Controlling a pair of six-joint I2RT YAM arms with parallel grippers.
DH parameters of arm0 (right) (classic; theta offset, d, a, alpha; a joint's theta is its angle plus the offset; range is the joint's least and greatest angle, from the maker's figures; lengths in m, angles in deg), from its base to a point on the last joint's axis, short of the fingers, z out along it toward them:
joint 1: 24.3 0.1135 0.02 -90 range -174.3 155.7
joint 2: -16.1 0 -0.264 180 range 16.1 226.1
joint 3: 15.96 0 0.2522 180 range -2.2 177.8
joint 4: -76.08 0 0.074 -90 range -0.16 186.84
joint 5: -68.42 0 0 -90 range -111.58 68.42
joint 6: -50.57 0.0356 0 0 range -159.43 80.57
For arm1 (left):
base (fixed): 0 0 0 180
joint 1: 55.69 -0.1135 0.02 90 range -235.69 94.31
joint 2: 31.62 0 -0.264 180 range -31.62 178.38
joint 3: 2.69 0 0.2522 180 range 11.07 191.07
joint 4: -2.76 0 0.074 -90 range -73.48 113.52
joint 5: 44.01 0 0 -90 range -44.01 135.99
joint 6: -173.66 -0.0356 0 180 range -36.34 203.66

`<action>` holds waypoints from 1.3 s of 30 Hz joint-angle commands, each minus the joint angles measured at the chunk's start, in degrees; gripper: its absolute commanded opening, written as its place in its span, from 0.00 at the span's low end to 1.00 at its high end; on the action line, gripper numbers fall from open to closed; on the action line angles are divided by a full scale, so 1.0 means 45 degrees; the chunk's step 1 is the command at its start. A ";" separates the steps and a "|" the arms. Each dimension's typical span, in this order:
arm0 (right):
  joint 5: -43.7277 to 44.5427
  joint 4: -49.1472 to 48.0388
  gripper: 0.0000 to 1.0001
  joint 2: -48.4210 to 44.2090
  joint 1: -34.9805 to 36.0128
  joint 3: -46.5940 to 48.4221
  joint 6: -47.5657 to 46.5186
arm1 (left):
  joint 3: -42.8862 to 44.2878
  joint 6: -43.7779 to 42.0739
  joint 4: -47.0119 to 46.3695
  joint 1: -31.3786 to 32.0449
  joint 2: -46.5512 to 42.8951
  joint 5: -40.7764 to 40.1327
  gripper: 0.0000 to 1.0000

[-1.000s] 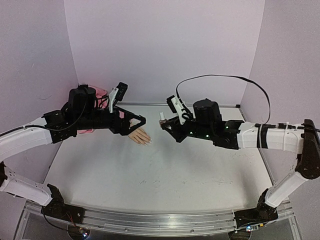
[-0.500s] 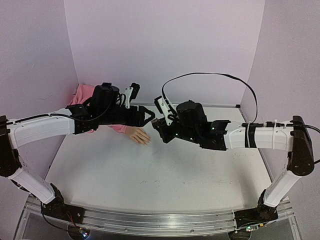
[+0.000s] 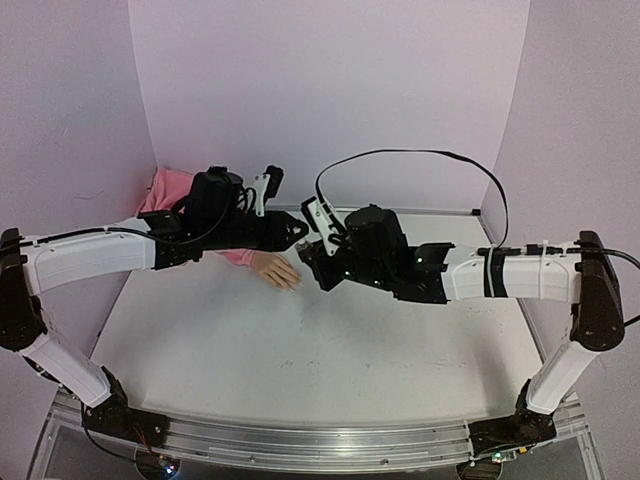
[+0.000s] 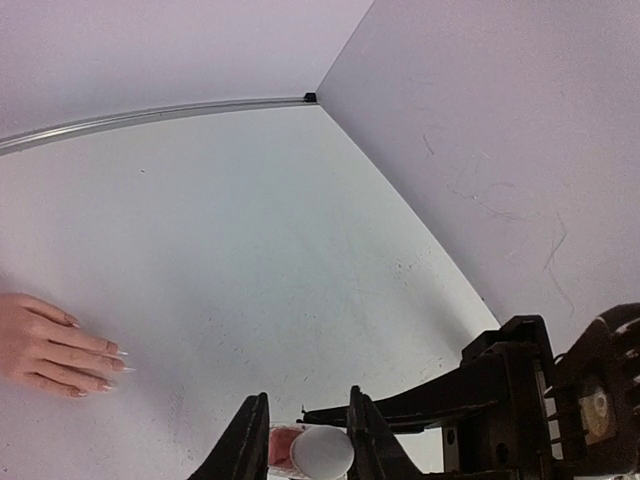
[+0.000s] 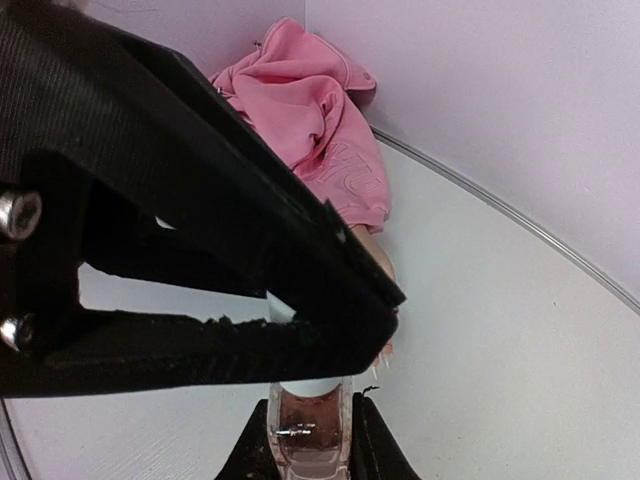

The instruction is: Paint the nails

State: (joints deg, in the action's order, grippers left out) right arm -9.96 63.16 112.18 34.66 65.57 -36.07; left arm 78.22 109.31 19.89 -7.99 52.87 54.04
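A small pinkish polish bottle (image 5: 310, 435) with a white cap (image 4: 322, 452) hangs above the table, and my right gripper (image 5: 312, 412) is shut on its glass body. My left gripper (image 4: 306, 415) meets it from the left, jaws closed around the white cap. In the top view the two grippers, left (image 3: 301, 238) and right (image 3: 313, 250), touch tip to tip at the table's middle back. The mannequin hand (image 3: 277, 270) lies flat just below and left of them. Its nails (image 4: 112, 362) point right, apart from both grippers. Its pink sleeve (image 5: 310, 130) trails to the back left corner.
The pink sleeve fabric (image 3: 168, 188) bunches against the left wall. The lilac back wall and side walls close in the white table (image 3: 300, 350). A black cable (image 3: 420, 155) arches over my right arm.
My left gripper's jaws have gone from wide open to closed around the bottle's cap. The left arm reached right and the right arm carried the bottle left until they met.
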 commanded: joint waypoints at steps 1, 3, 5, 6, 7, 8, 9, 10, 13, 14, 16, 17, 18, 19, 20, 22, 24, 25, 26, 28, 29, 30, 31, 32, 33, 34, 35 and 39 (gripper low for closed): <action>0.0072 -0.0633 0.00 -0.0180 0.0088 0.0678 0.0168 | 0.0343 -0.0131 -0.0692 0.0130 -0.0128 0.0299 0.21; -0.0069 -0.0691 0.00 -0.0276 0.0100 0.0609 0.0229 | 0.0245 -0.0347 -0.0693 0.0160 -0.0205 0.0488 0.13; -0.0336 -0.0767 0.00 -0.0438 0.0101 0.0488 0.0267 | 0.0214 -0.0717 -0.0706 0.0184 -0.0249 0.1119 0.09; -0.0655 -0.0797 0.00 -0.0567 0.0060 0.0428 0.0279 | 0.0182 -0.0936 -0.0696 0.0164 -0.0258 0.1572 0.07; -0.1083 -0.0833 0.00 -0.0724 -0.0014 0.0343 0.0298 | 0.0161 -0.1231 -0.0692 0.0161 -0.0259 0.2131 0.04; -0.1735 -0.0898 0.00 -0.0900 -0.0148 0.0250 0.0366 | 0.0132 -0.1472 -0.0692 0.0161 -0.0277 0.2731 0.01; -0.2983 -0.0975 0.00 -0.1202 -0.0352 0.0096 0.0455 | 0.0083 -0.1741 -0.1014 0.0151 -0.0306 0.3419 0.00; -0.4206 -0.1143 0.00 -0.1502 -0.0639 -0.0079 0.0535 | 0.0033 -0.2087 -0.1074 0.0140 -0.0326 0.4634 0.00; -0.9460 -0.1687 0.00 -0.2295 -0.1440 -0.0655 0.0383 | 0.0134 -0.3246 -0.1121 0.0141 -0.0494 0.8697 0.00; -1.1581 -0.1767 0.00 -0.2513 -0.1576 -0.0781 0.0143 | 0.0186 -0.3545 -0.1121 0.0141 -0.0596 1.0095 0.00; -1.5343 -0.1946 0.00 -0.2901 -0.1653 -0.0972 -0.0306 | 0.0278 -0.3863 -0.1122 0.0137 -0.0835 1.2456 0.00; -1.6569 -0.2097 0.00 -0.3077 -0.1656 -0.1069 -0.0285 | 0.0290 -0.4008 -0.1122 0.0141 -0.1027 1.3131 0.00; -1.7289 -0.2372 0.00 -0.3216 -0.1674 -0.1167 -0.0119 | 0.0252 -0.4158 -0.1122 0.0141 -0.1212 1.3471 0.00; -1.7743 -0.2620 0.00 -0.3299 -0.1676 -0.1231 0.0029 | 0.0208 -0.4335 -0.1119 0.0142 -0.1496 1.3643 0.00; -1.7873 -0.2702 0.00 -0.3351 -0.1691 -0.1248 0.0147 | 0.0198 -0.4457 -0.1121 0.0139 -0.1671 1.3687 0.00; -1.7908 -0.2762 0.00 -0.3362 -0.1701 -0.1255 0.0279 | 0.0175 -0.4523 -0.1122 0.0143 -0.1859 1.3472 0.00; -1.7910 -0.2809 0.00 -0.3361 -0.1696 -0.1266 0.0308 | 0.0220 -0.4495 -0.1122 0.0142 -0.1866 1.3493 0.00; -1.7789 -0.2830 0.00 -0.3388 -0.1696 -0.1297 0.0309 | 0.0263 -0.4421 -0.1122 0.0142 -0.1857 1.3443 0.00; -1.7605 -0.2823 0.00 -0.3423 -0.1696 -0.1349 0.0294 | 0.0271 -0.4322 -0.1122 0.0144 -0.1856 1.3356 0.00; -1.7119 -0.2823 0.00 -0.3517 -0.1696 -0.1485 0.0290 | 0.0230 -0.4025 -0.1122 0.0142 -0.1948 1.2824 0.03; -1.6757 -0.2805 0.00 -0.3593 -0.1696 -0.1558 0.0290 | 0.0176 -0.3857 -0.1122 0.0124 -0.2057 1.2447 0.10; -1.6341 -0.2776 0.00 -0.3685 -0.1696 -0.1646 0.0275 | 0.0057 -0.3797 -0.1122 0.0117 -0.2176 1.2067 0.19; -1.5737 -0.2740 0.00 -0.3783 -0.1696 -0.1776 0.0256 | -0.0097 -0.3755 -0.1131 0.0126 -0.2311 1.1583 0.31; -1.4672 -0.2609 0.00 -0.3890 -0.1696 -0.1958 0.0176 | -0.0309 -0.3659 -0.1123 0.0123 -0.2464 1.0774 0.39; -1.3788 -0.2346 0.00 -0.3974 -0.1696 -0.2045 0.0024 | -0.0479 -0.3577 -0.1122 0.0107 -0.2635 1.0149 0.45; -1.2737 -0.2096 0.00 -0.4002 -0.1696 -0.2126 -0.0134 | -0.0657 -0.3462 -0.1112 0.0081 -0.2795 0.9580 0.51; -1.1715 -0.1877 0.00 -0.3964 -0.1696 -0.2188 -0.0259 | -0.0811 -0.3313 -0.1120 0.0066 -0.2957 0.8919 0.58; -0.8177 -0.1477 0.00 -0.3575 -0.1696 -0.2159 -0.0264 | -0.1393 -0.2483 -0.1107 -0.0004 -0.3494 0.6175 0.85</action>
State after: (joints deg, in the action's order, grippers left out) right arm -64.64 57.02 96.37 27.36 55.47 -35.81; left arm 73.33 94.05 15.87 -7.64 40.69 95.74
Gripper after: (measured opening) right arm 0.204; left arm 0.810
